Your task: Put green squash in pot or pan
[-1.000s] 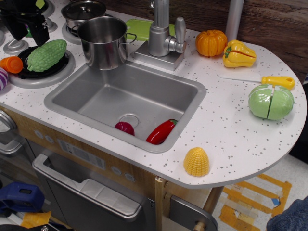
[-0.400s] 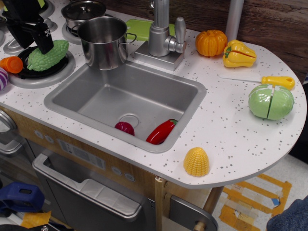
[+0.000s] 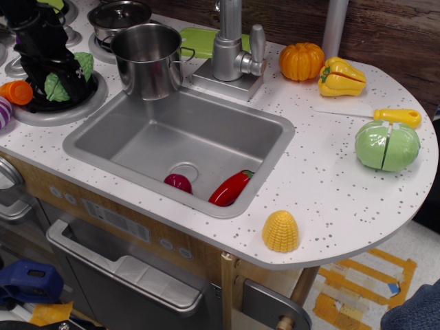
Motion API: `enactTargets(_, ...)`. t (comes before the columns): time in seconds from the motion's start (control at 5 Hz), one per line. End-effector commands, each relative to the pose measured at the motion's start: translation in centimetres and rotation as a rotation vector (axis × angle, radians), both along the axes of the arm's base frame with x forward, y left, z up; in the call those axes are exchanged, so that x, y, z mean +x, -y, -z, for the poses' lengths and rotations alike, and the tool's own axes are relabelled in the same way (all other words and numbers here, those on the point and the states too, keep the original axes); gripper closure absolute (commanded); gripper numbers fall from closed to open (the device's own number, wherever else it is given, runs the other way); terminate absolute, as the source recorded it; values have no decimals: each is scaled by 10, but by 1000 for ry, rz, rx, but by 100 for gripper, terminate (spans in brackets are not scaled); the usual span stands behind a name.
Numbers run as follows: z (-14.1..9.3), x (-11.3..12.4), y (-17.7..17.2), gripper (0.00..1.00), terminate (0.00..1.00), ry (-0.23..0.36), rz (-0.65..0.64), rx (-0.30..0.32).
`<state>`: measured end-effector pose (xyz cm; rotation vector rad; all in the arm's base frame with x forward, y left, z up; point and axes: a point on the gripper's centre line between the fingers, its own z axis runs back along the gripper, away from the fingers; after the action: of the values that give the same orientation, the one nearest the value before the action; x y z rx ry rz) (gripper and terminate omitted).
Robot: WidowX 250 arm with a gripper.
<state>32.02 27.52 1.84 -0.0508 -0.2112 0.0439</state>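
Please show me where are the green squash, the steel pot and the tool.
green squash [image 3: 85,63], overhead view, on its bumpy right end beside the arm.
steel pot [image 3: 148,65], overhead view, on its front wall.
tool [image 3: 60,75], overhead view, on its black body over the squash.

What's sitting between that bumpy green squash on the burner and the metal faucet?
In the only view, the tall shiny steel pot stands between the bumpy green squash and the metal faucet.

Speckled white counter, wood-plank wall
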Motion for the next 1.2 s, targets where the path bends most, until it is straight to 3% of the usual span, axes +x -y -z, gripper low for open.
enactTargets(0.0, -30, 8, -1, 100, 0, 55, 8, 73)
enactTargets(0.2, -45, 11, 2, 100, 0, 63, 20, 136)
enactTargets(0.4, -78, 16, 10, 100, 0, 42, 7, 238)
enactTargets(0.6, -112, 19, 13, 100, 0, -6, -23, 316)
enactTargets(0.8, -130, 22, 24, 100, 0, -39, -47, 396)
enactTargets(1.0, -135, 34, 38, 100, 0, -58, -21, 391)
